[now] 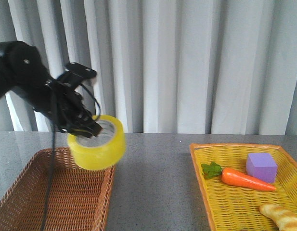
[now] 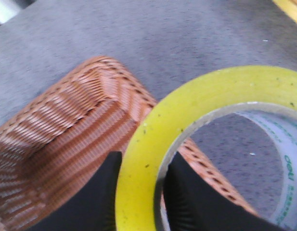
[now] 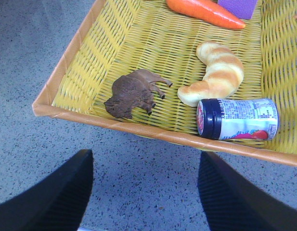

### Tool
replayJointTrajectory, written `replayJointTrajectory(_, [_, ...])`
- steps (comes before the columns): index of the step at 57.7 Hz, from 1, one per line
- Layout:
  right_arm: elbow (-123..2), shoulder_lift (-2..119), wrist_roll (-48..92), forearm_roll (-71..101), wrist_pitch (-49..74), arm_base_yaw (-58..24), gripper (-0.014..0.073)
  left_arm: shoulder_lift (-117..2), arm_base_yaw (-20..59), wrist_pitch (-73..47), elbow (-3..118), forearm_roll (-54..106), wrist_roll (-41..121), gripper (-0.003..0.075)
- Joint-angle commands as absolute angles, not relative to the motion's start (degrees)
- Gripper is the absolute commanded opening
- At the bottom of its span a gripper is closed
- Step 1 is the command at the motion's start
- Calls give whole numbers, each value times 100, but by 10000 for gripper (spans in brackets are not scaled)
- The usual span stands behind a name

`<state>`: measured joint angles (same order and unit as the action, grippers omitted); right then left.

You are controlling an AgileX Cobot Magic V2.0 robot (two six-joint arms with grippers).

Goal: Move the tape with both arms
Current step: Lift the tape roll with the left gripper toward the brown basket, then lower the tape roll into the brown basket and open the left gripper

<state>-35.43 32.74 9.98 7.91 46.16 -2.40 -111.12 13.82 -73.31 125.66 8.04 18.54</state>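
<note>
left gripper (image 1: 85, 126): clamped on tape wall, one finger inside the core, one outside
tape (image 1: 97, 143): held in air, tilted, over right edge of brown basket (image 1: 57, 202)
right gripper (image 3: 146, 190): partly open, nothing held, near yellow tray (image 3: 138, 132)

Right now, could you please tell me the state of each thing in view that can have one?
tape: lifted above the brown basket's edge, gripped through its wall
left gripper: shut on the tape
right gripper: open, holding nothing
brown basket: nothing visible inside
yellow basket: holds several items
bottle: lying on its side, capped
</note>
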Motion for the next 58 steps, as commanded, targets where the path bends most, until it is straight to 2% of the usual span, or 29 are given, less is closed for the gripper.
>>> replayJointTrajectory(1, [-3685, 3290, 1021, 819, 4300, -206, 456, -10702, 1148, -7165, 12653, 934, 1747, 94])
replayJointTrajectory(18, [-3685, 3290, 1021, 819, 4305, -206, 456, -10716, 673, -6733, 11639, 923, 1753, 94])
replayJointTrajectory(33, [-3685, 3290, 1021, 819, 4316, -206, 456, -10938, 585, -6042, 10585, 925, 1765, 94])
replayJointTrajectory(47, [-3685, 3290, 1021, 819, 4321, -206, 456, -11343, 585, -5856, 10337, 773, 1649, 101])
replayJointTrajectory(54, [-3685, 3290, 1021, 819, 4321, -206, 456, -11431, 585, -5800, 10337, 589, 1447, 156])
replayJointTrajectory(58, [-3685, 3290, 1021, 819, 4321, -206, 456, -11431, 585, -5838, 10337, 569, 1455, 231])
